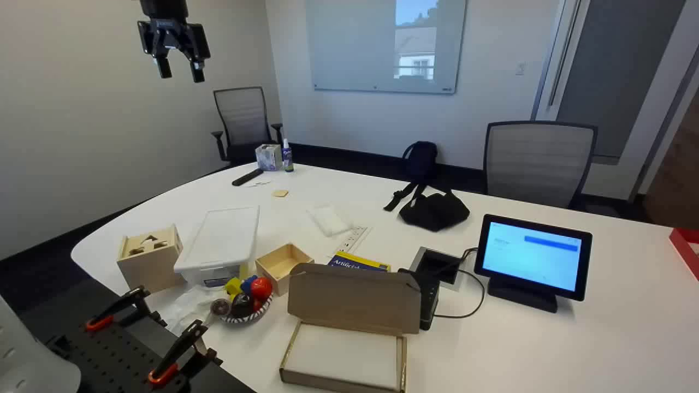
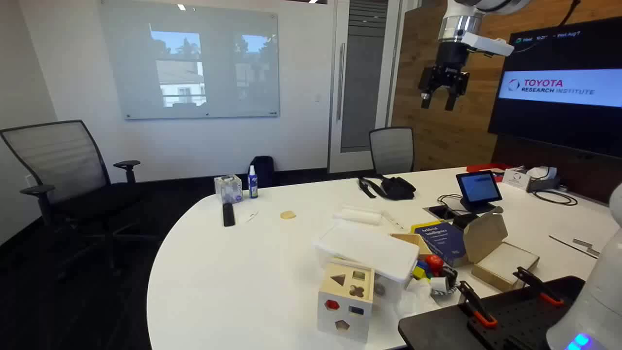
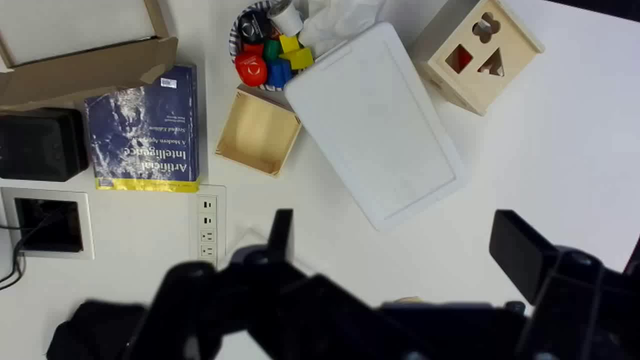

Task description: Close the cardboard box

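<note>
Hanging high at the left of an exterior view, the gripper [image 1: 181, 70] has its fingers [image 1: 164, 69] spread wide apart, with only air between them. Lower down, on the white table [image 1: 491, 349], a pale wooden cube [image 1: 150, 265] sits beside a white-topped plastic tub [image 1: 221, 240]. Next comes a striped bowl [image 1: 256, 315] heaped with coloured blocks [image 1: 234, 286], then a small wooden crate [image 1: 279, 266] just beyond the bowl. Right of these, toward the near side of the table, lies the cardboard box [image 1: 352, 321], its lid [image 1: 355, 289] standing up and leaning back from the base, and a flat white slab [image 1: 341, 357] inside. Partly hidden behind that lid are a blue book [image 1: 357, 262] and a black device [image 1: 428, 297]. Farther right, a tablet [image 1: 532, 256] stands propped up and brightly lit. In both exterior views the box is below the gripper and to its right, well apart from it. In the wrist view only part of the box shows, up in the top left corner, outside the gap between the fingers, while the tub appears closer to that gap.
</note>
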You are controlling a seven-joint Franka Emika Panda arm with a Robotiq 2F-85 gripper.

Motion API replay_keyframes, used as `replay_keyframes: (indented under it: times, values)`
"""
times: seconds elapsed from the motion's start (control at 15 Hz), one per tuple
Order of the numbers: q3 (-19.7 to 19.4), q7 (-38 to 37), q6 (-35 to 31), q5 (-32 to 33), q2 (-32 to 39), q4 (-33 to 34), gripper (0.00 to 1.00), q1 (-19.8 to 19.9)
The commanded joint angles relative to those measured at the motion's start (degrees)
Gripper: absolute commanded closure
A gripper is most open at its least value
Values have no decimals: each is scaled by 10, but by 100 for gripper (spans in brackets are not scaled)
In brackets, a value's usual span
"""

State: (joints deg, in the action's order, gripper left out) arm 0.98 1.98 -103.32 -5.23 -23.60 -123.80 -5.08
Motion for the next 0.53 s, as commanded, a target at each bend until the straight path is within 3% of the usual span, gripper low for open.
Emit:
replay_keyframes:
  times: [0.0,0.27,0.47]
  values:
    - [5,2,1,-2,0,1,0,6]
    - [-6,33,-21,72,-9,-30,0,25]
    - [-42,88,-47,117,-9,-61,0,48]
